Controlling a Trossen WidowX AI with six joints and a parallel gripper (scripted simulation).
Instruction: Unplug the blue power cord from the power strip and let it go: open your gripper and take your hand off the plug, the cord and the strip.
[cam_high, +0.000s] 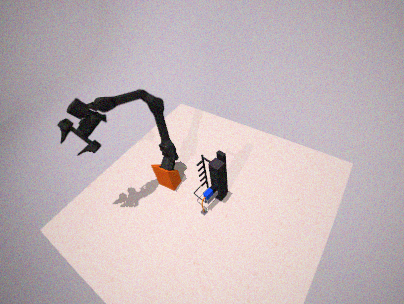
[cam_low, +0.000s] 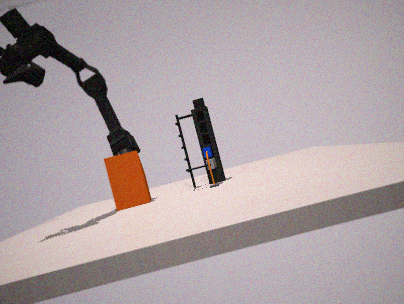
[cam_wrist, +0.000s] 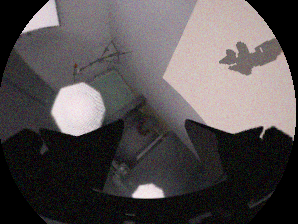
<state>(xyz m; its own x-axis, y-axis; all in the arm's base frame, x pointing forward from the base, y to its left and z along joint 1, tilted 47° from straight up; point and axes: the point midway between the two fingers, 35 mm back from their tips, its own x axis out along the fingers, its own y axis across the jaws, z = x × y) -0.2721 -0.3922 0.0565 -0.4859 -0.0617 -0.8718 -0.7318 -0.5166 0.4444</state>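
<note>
Well away from the wide-open, empty hand (cam_high: 78, 137), the blue plug (cam_high: 209, 193) sat in the black power strip (cam_high: 218, 175) on the tabletop (cam_high: 280, 225).

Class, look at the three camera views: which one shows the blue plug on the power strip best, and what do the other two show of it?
The exterior view is best: the blue plug faces the camera, seated in the upright black power strip, unobstructed. The top view shows the plug small, low against the strip, seen from above. The wrist view does not show it; it looks past the open gripper at the room and a corner of the tabletop.
</note>
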